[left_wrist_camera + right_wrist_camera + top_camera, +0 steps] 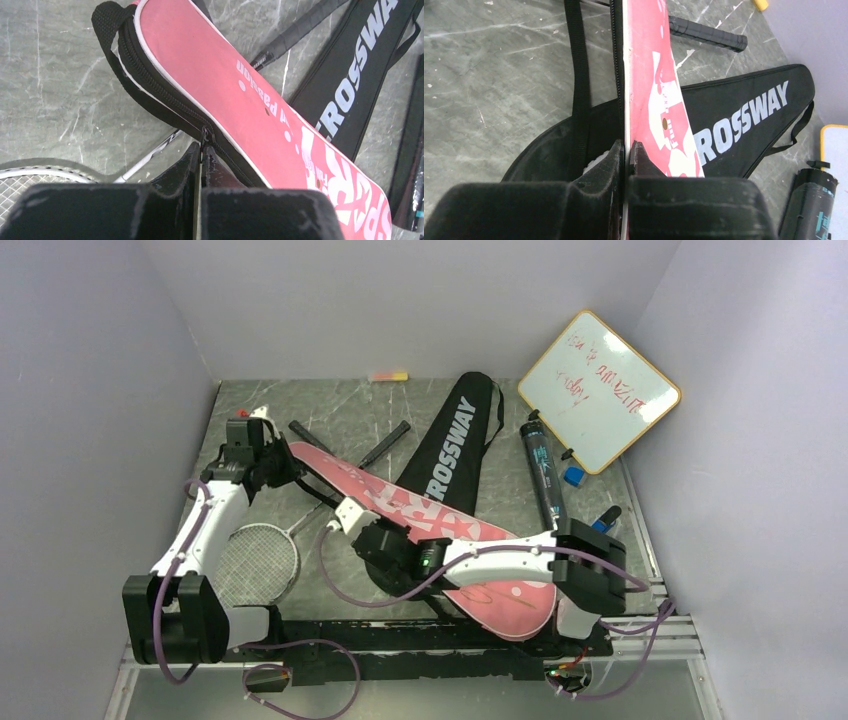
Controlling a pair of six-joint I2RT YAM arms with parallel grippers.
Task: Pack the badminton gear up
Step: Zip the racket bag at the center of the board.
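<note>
While the pink SPORT cover (335, 475) slants over the black CROSSWAY cover (452, 435) on the desk (340, 405), the left fingers (187, 167) pinch its zipper pull (204, 137) and the right fingers (610, 162) clamp its edge.

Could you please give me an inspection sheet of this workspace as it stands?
Surface: grey marbled table.
Job's things: pink SPORT cover crossing over black CROSSWAY cover; white-framed racket near left; dark tube at right.
Clutter: whiteboard leaning back right; marker at back wall.
Claws: left claw shut on the pink cover's zip pull; right claw shut on its edge.
Cables: purple cables loop off both arms.
Surroundings: pale walls on three sides.
</note>
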